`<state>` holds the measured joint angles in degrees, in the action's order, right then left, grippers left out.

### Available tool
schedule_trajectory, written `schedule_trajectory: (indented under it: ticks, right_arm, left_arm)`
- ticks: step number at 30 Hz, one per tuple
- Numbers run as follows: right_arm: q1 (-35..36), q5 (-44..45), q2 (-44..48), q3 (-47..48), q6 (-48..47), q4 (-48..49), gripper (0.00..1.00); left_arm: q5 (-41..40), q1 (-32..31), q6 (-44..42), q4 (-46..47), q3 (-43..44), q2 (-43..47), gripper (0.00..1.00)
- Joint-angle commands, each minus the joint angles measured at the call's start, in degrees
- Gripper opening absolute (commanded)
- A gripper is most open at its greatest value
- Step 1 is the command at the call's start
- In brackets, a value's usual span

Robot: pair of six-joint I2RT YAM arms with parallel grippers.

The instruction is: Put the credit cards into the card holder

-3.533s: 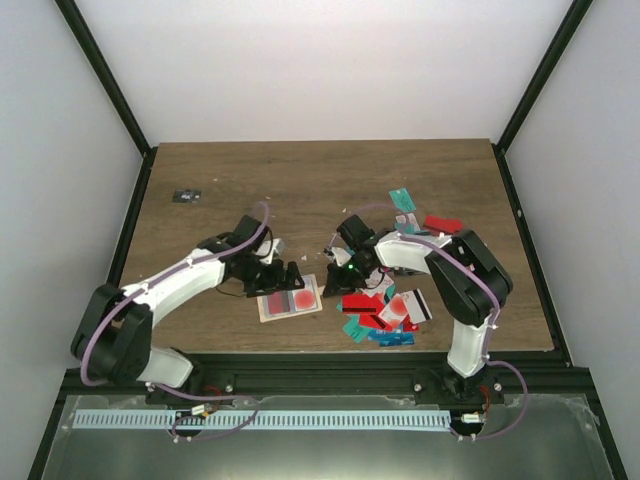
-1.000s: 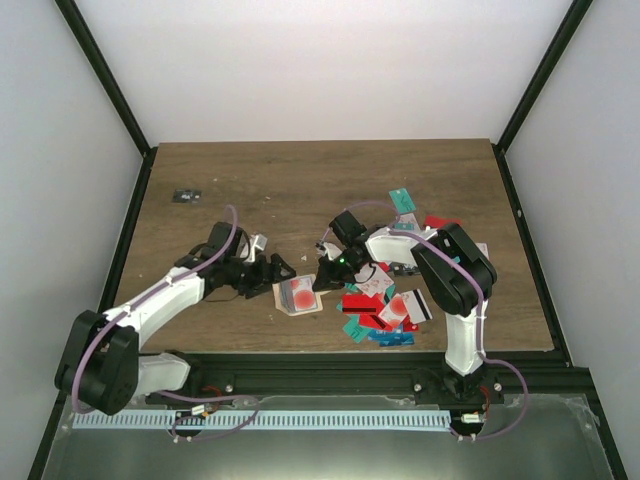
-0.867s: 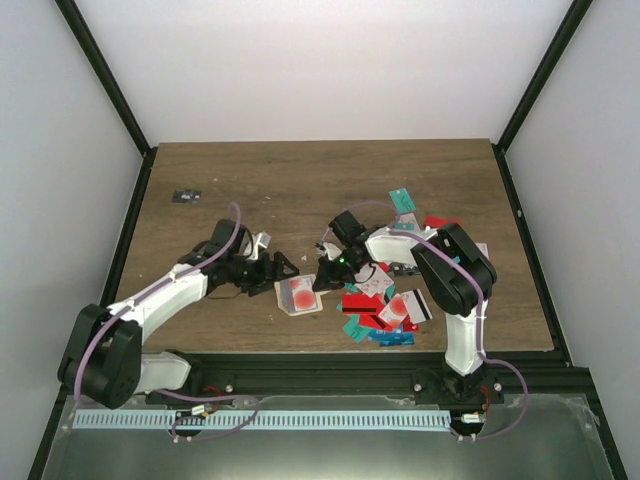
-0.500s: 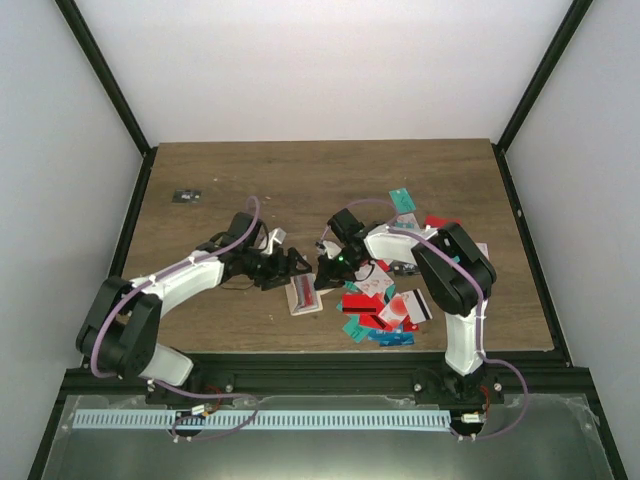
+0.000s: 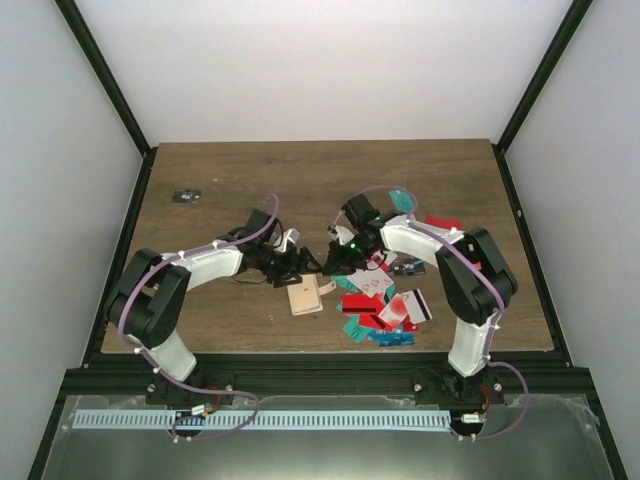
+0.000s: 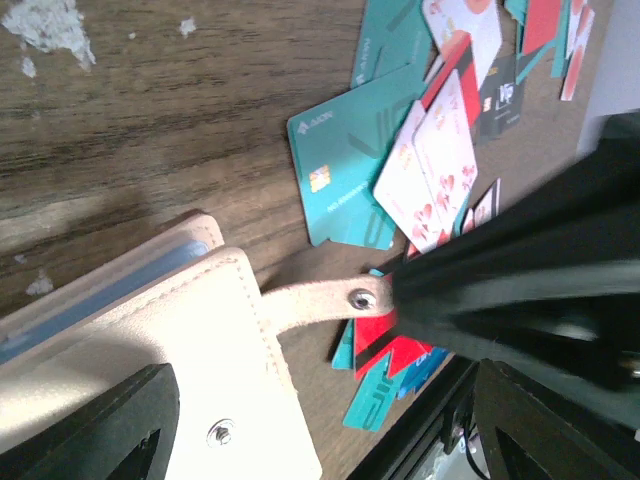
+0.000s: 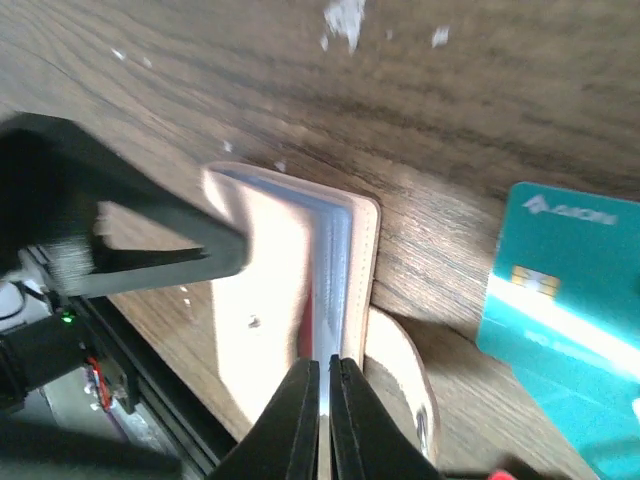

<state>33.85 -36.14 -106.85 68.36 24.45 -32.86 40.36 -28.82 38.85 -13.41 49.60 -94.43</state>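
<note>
left gripper (image 5: 298,266) swinging in, jaws spread wide, gripping nothing. card holder (image 5: 305,297) at its 6 o'clock, now lying folded shut, beige side up, red-circle card no longer showing. right gripper (image 5: 335,262) pinched closed by snap tab (image 6: 315,303), maybe touching it, too blurry to tell. credit cards (image 5: 385,305) still piling at holder's 3 o'clock, so holder probably needing reopening.

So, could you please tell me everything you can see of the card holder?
The card holder is a small beige, leather-looking wallet, folded shut, lying flat on the wooden table beside the credit cards. Its snap tab sticks out unfastened; a stud shows on the cover, blue and red card edges inside. The left gripper stands open over it.
</note>
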Motion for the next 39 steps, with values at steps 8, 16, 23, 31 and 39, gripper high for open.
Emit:
schedule_trajectory:
  ticks: [8, 16, 23, 31, 39]
  right_arm:
    - [-3.6, -9.2, 11.6, -7.9, -0.7, 4.5, 0.14]
    - [1.2, -12.8, 10.7, -10.5, 2.5, 10.3, 0.14]
    - [2.2, -10.0, 10.6, -10.6, 6.0, 12.1, 0.13]
    - [2.0, -3.7, 14.1, -10.6, 6.2, 7.9, 0.13]
    - [1.7, 3.8, 17.3, -10.3, 3.2, 2.1, 0.27]
  left_arm:
    - [-0.5, -1.7, 0.2, 2.9, 1.0, -5.5, 0.55]
    - [-2.5, -1.8, -0.3, 0.6, -0.3, -2.8, 0.33]
    - [-4.1, -1.6, -2.4, -4.9, 2.6, 1.3, 0.31]
    - [-8.0, -1.5, -7.3, -14.8, 3.9, 7.1, 0.30]
    - [-10.9, -1.1, -10.9, -19.9, -2.0, 13.9, 0.28]
